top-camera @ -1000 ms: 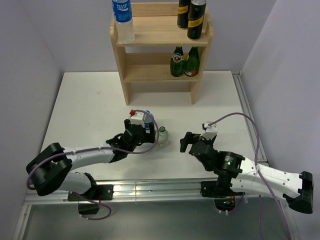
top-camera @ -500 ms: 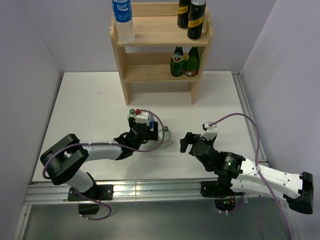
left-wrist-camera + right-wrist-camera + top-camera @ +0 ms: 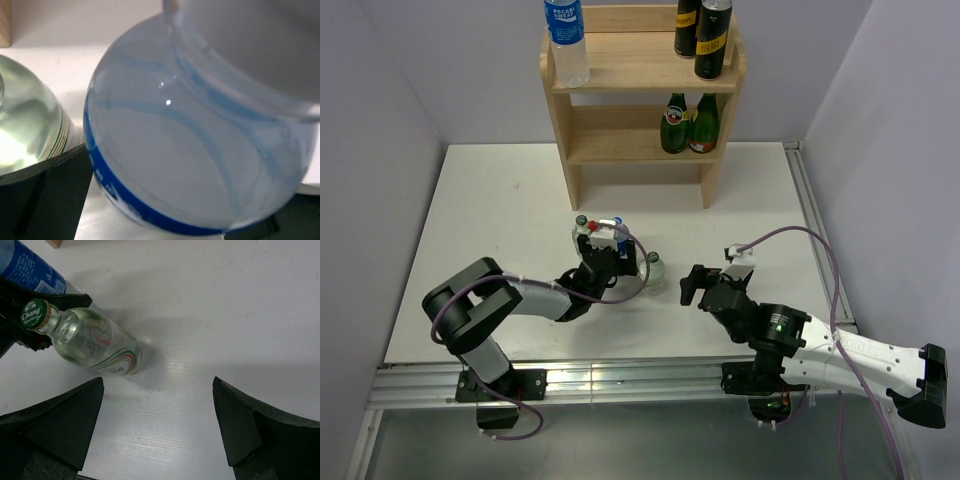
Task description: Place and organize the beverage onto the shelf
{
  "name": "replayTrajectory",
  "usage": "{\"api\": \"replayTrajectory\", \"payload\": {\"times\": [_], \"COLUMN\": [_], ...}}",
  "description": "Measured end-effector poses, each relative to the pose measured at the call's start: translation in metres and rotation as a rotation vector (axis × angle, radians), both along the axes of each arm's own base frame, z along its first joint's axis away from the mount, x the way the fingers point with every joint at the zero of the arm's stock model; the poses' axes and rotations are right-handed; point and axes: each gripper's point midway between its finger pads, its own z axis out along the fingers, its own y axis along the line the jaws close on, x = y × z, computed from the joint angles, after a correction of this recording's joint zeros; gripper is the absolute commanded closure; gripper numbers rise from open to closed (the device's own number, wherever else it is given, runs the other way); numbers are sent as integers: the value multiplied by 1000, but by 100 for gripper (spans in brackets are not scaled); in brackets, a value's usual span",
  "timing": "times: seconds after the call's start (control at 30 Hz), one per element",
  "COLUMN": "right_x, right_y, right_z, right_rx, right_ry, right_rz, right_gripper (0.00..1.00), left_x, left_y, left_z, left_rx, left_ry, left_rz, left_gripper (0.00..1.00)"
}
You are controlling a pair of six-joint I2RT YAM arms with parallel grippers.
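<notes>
- The left pincer (image 3: pixel 616 250) sits low over the white table (image 3: pixel 490 200). A blue-labelled water bottle (image 3: pixel 190 150) stands between its fingers (image 3: pixel 60 195), so near the wrist camera that it fills the view. Whether the fingers actually press on it cannot be told.
- A short green-capped bottle (image 3: pixel 582 224) stands just beside this pincer on its outer side, upright on the table.
- The right pincer (image 3: pixel 157 385) is spread wide with nothing between its fingers.
- The other green-capped bottle (image 3: pixel 92 345) stands upright ahead of the right pincer and to its left. It is between the two pincers and right next to the left one.
- The shelf (image 3: pixel 640 84) stands well beyond both pincers, at the far end of the table. A second water bottle (image 3: pixel 566 40) is at the left of its railed top board and two dark cans (image 3: pixel 702 35) are at the right. Two green glass bottles (image 3: pixel 686 122) stand on the lower board.
- The table is matte white — the right wrist view shows a fine ribbed grain, with a soft shadow beside the bottle.
- Pale lilac-grey walls (image 3: pixel 380 100) close in the table on the left, far and right sides.
- A metal rail (image 3: pixel 620 372) runs along the near edge behind both pincers, where the arm bases are bolted.
- A purple cable (image 3: pixel 795 229) arcs over the right arm.
</notes>
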Motion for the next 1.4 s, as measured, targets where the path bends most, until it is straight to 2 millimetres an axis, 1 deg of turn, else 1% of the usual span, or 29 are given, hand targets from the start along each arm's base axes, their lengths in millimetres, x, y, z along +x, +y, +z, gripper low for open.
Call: {"api": "replayTrajectory", "payload": {"times": [0.13,0.2,0.23,0.27,0.3,0.33,0.4,0.43,0.53,0.6,0.67,0.73,0.77,0.83,0.87,0.9,0.93,0.97,1.03,1.07,1.13,1.17,1.2,1.23,1.3,1.4], "right_x": [0,-1,-1,-1,-1,-1,-1,-1,-1,-1,-1,-1,-1,-1,-1,-1,-1,-1,-1,-1,-2,-2,-2,-2,-2,-3], "right_y": [1,1,2,2,2,3,3,3,3,3,3,3,3,2,2,2,2,2,2,2,1,1,0,0,0,-1], "right_z": [0,-1,-1,-1,-1,-2,-2,-2,-2,-1,-1,0,1,2,3,3,3,4,4,5,4,4,3,4,5,6], "right_rx": [-1,-1,-1,-1,-3,-4,-5,-4,-4,-2,0,5,8,14,17,19,20,22,24,27,30,32,32,35,42,47], "right_ry": [2,4,5,6,7,7,8,8,8,7,5,3,1,-2,-4,-4,-5,-6,-7,-8,-10,-11,-11,-12,-16,-19], "right_rz": [6,9,11,12,13,14,16,15,16,15,15,16,16,16,16,16,16,16,15,15,15,15,15,15,15,15], "right_gripper": [4,4,4,4,4,4,4,4,4,4,4,4,4,4,4,4,4,4,4,4,4,4,4,4,4,4], "left_x": [4,5,6,7,9,10,11,11,9,7,7,13,19,33,42,49,58,65,76,78,80,78,76,74,71,75], "left_y": [-4,-6,-6,-6,-6,-5,-3,-2,-1,2,1,-4,-9,-22,-27,-31,-34,-37,-37,-35,-26,-20,-13,-5,5,7], "left_z": [0,-1,-2,-1,0,1,1,1,4,6,19,48,68,124,161,193,234,282,360,393,448,468,481,488,487,476], "left_rx": [-23,-37,-37,-38,-48,-45,-40,-38,12,77,143,175,178,159,137,124,90,40,-37,-81,-144,-170,-183,-180,-152,-95], "left_ry": [-18,-26,-30,-37,-41,-45,-47,-45,-15,31,70,84,81,58,35,10,-33,-91,-186,-235,-317,-354,-380,-395,-400,-384], "left_rz": [4,5,10,14,20,27,38,42,45,42,33,26,20,10,8,6,11,16,30,33,47,54,66,74,88,89], "left_gripper": [14,30,41,67,78,85,96,100,100,100,100,100,100,100,100,100,100,100,100,100,100,100,100,100,100,100]}}
